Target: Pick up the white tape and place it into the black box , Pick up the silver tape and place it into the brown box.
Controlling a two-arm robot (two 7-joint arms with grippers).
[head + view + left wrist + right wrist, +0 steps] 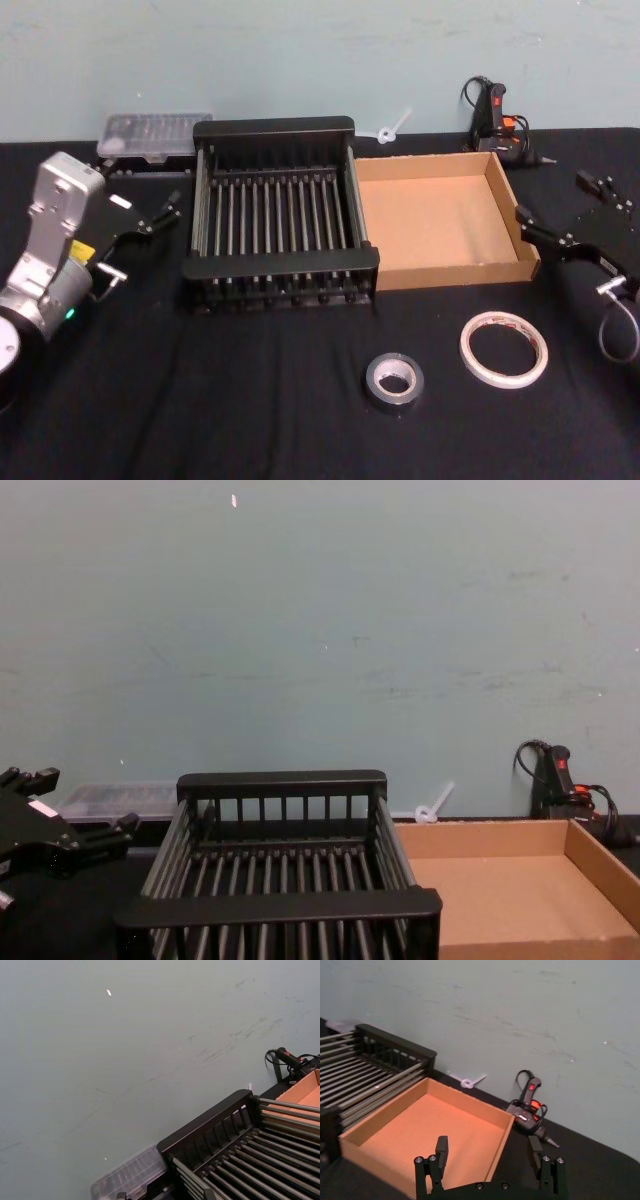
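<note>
Silver tape (394,378) and white tape (504,349) lie untouched; right gripper (489,1155) fingers spread, left's too.

No text, label, brand, number or sign can be read. The thin, wide ring of white tape (504,349), lying on the table near the right tool (571,211) and on its near side, carries red print along its inner core, too small to make out. The black glue gun with red and orange parts (528,1110), beyond the right tool in the right wrist view, bears a small pale mark on its body, also illegible.
</note>
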